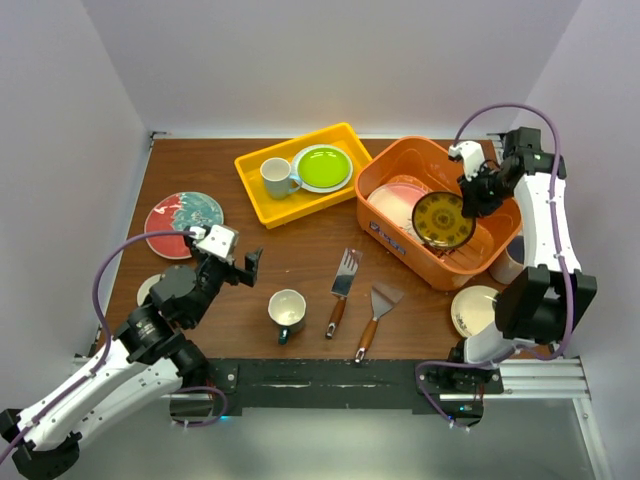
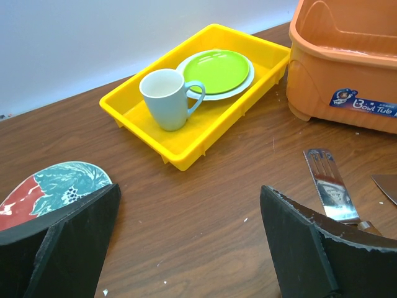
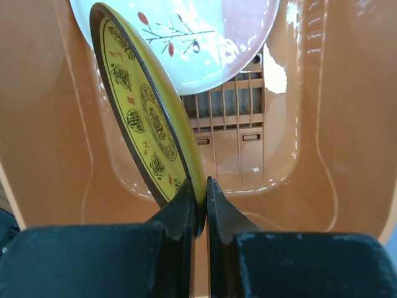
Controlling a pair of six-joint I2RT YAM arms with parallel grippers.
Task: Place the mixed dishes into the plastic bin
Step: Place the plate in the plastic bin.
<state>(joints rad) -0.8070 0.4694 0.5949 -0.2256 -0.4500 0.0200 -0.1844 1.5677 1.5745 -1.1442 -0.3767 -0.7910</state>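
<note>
Yellow patterned plate (image 1: 443,220) is hanging on edge inside the orange bin (image 1: 400,245), right end effector (image 3: 200,195) pinching its rim; left end effector (image 2: 189,208) is gaping wide over the table (image 1: 300,255).

My right claw (image 3: 200,211) is black. The patterned plate (image 3: 146,118) is yellow, with rings of dark brown medallions and a dark rim. The bin (image 3: 49,124) is orange, its label (image 2: 363,107) blue. The white plate (image 3: 205,37) bears red sprigs and a pink edge. The tray (image 2: 186,146) is yellow.
</note>
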